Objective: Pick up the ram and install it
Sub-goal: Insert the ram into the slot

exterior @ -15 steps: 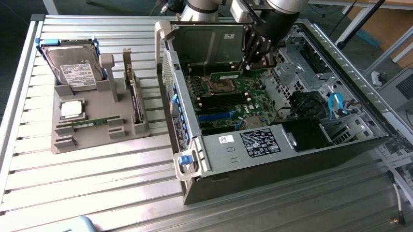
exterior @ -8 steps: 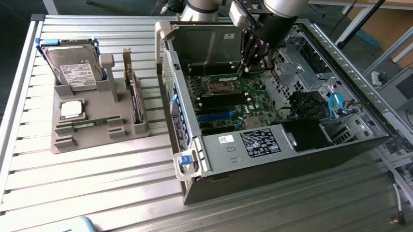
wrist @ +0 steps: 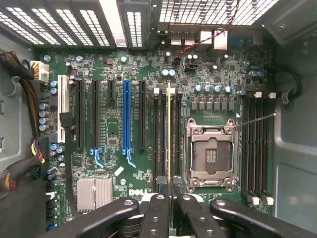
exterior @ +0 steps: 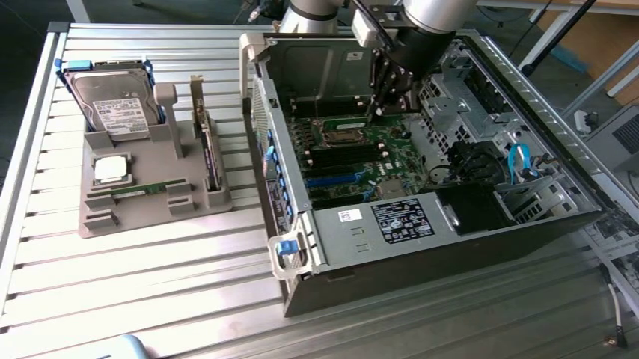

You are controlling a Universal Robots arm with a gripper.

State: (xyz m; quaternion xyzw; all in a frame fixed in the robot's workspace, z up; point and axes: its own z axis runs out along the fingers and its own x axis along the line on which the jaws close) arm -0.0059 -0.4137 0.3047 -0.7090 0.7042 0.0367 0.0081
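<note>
- Exterior view: camera off the arm, set high and far back, angled down over the open computer case (exterior: 420, 269) and the gripper (exterior: 378, 105).
- Wrist view: camera close behind the gripper (wrist: 170, 183), facing along the edge-on ram (wrist: 170, 129) onto the motherboard (wrist: 114, 124) below.
- Shared: motherboard, CPU socket (wrist: 210, 153).

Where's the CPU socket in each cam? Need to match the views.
Exterior view: CPU socket lies on the motherboard, deep inside the open case.
Wrist view: CPU socket sits between two banks of black memory slots.
Shared landmark: the blue expansion slot.
</note>
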